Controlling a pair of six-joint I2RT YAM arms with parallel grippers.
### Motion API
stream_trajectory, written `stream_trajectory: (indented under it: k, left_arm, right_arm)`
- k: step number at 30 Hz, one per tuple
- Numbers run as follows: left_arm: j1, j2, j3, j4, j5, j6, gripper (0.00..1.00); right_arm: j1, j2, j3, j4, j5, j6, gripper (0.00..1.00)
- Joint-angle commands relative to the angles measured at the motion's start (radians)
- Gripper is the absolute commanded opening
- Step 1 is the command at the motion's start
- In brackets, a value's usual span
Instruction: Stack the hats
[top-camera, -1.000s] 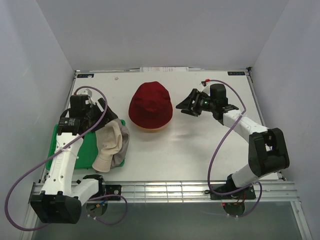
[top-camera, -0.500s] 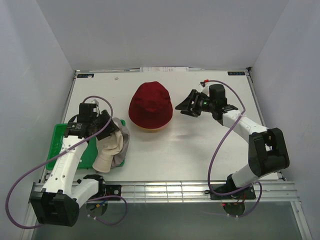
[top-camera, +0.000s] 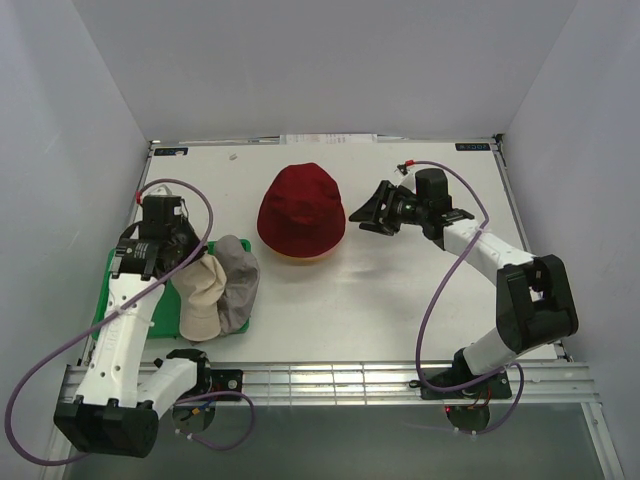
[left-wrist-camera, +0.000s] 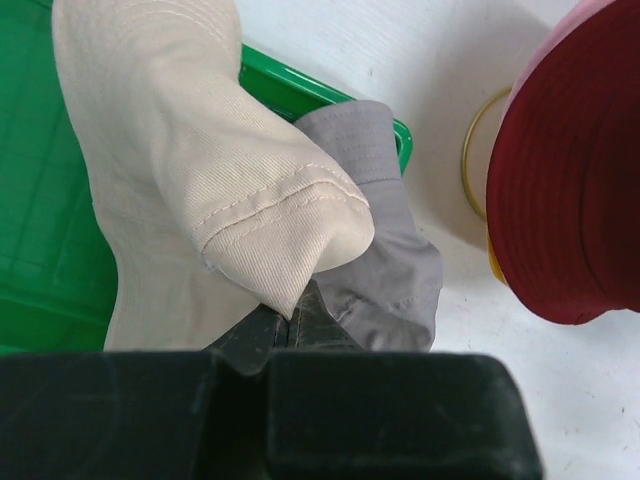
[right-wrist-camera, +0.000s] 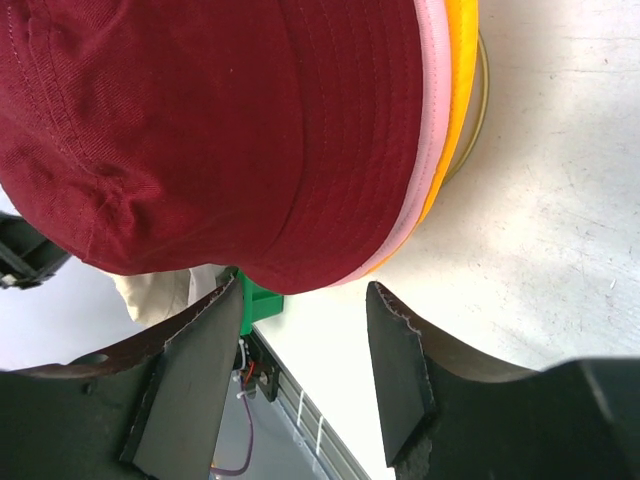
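A dark red hat (top-camera: 300, 212) tops a stack at the table's middle. The right wrist view shows the dark red hat (right-wrist-camera: 200, 130) with a pink hat's brim (right-wrist-camera: 432, 100) and a yellow-orange hat's brim (right-wrist-camera: 460, 60) under it. A cream-beige hat (top-camera: 203, 290) and a grey hat (top-camera: 238, 280) lie crumpled at the left, partly on the green tray (top-camera: 115, 290). My left gripper (top-camera: 185, 255) is shut on the edge of the cream-beige hat (left-wrist-camera: 200, 180), next to the grey hat (left-wrist-camera: 390, 260). My right gripper (top-camera: 365, 212) stands open just right of the stack, nothing between its fingers (right-wrist-camera: 400, 360).
A gold wire ring (left-wrist-camera: 468, 165) of the stand shows under the stack, also as a gold wire ring (right-wrist-camera: 483, 90) from the right. The green tray's rim (left-wrist-camera: 330, 95) lies behind the two loose hats. Grey walls close in the table on three sides.
My left gripper has shut on the cream-beige hat's edge and drawn back to the left, pulling the fabric with it. The right gripper has barely moved.
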Motion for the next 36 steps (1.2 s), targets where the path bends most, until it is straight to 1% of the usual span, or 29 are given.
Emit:
stream_trajectory:
  k: [1,6,7,9,10,13,14,15,16,17,18,20,21,23,24,26,27,28,29,31,33,36]
  left_arm:
    - [-0.001,-0.047,0.094,-0.067,-0.116,0.008,0.0]
    - [-0.001,-0.028,0.229,-0.125,-0.145,0.023,0.0]
    - [0.0,-0.024,0.291,-0.13,-0.138,0.031,0.0]
    - [0.0,-0.015,0.356,-0.13,-0.101,0.048,0.0]
    - [0.0,0.001,0.426,-0.127,-0.049,0.058,0.0]
    - [-0.001,0.025,0.514,-0.072,0.063,0.051,0.0]
    - [-0.001,0.028,0.554,-0.045,0.153,0.046,0.0]
    - [-0.001,0.03,0.568,0.02,0.216,0.04,0.0]
    - [-0.001,0.038,0.585,0.048,0.261,0.028,0.0]
    - [-0.001,0.063,0.621,0.075,0.357,0.011,0.0]
    - [-0.001,0.08,0.636,0.136,0.406,0.003,0.0]
    - [0.0,0.125,0.649,0.201,0.494,-0.038,0.0]
    - [-0.001,0.133,0.643,0.285,0.569,-0.059,0.0]
    - [0.0,0.148,0.627,0.373,0.636,-0.111,0.0]
    - [-0.001,0.162,0.608,0.47,0.699,-0.16,0.0]
    - [-0.001,0.186,0.6,0.544,0.752,-0.213,0.0]
    - [0.0,0.211,0.59,0.628,0.802,-0.259,0.0]
    - [0.0,0.223,0.585,0.664,0.819,-0.288,0.0]
    - [-0.001,0.232,0.579,0.74,0.836,-0.315,0.0]
    - [-0.001,0.26,0.576,0.786,0.852,-0.363,0.0]
    - [-0.003,0.281,0.59,0.815,0.859,-0.383,0.0]
    - [-0.011,0.32,0.623,0.827,0.879,-0.403,0.0]
  right_arm:
    - [0.01,0.009,0.056,-0.023,-0.012,-0.035,0.58]
    - [0.018,0.001,0.082,-0.046,-0.011,-0.04,0.58]
    - [0.016,-0.002,0.088,-0.054,-0.011,-0.041,0.58]
    - [0.016,-0.007,0.11,-0.063,-0.011,-0.046,0.58]
    - [0.016,-0.013,0.119,-0.069,-0.012,-0.049,0.58]
    - [0.016,-0.02,0.17,-0.078,-0.029,-0.052,0.58]
    - [0.016,-0.025,0.18,-0.107,-0.035,-0.046,0.58]
    - [0.016,-0.033,0.202,-0.106,-0.047,-0.041,0.58]
    - [0.016,-0.036,0.216,-0.108,-0.055,-0.037,0.59]
    - [0.016,-0.039,0.229,-0.106,-0.063,-0.029,0.59]
    - [0.016,-0.045,0.243,-0.101,-0.08,-0.018,0.6]
    - [0.016,-0.048,0.279,-0.08,-0.107,0.011,0.61]
    - [0.018,-0.051,0.288,-0.03,-0.126,0.046,0.62]
    - [0.024,-0.05,0.317,0.021,-0.144,0.087,0.65]
    - [0.027,-0.045,0.322,0.091,-0.165,0.139,0.66]
    - [0.03,-0.034,0.329,0.17,-0.185,0.202,0.69]
    - [0.031,-0.024,0.326,0.225,-0.207,0.288,0.7]
    - [0.033,-0.017,0.32,0.35,-0.215,0.337,0.72]
    - [0.035,-0.013,0.303,0.419,-0.218,0.385,0.75]
    - [0.039,0.007,0.297,0.554,-0.207,0.48,0.77]
    - [0.045,0.03,0.32,0.58,-0.192,0.494,0.8]
    - [0.061,0.05,0.34,0.632,-0.157,0.525,0.82]
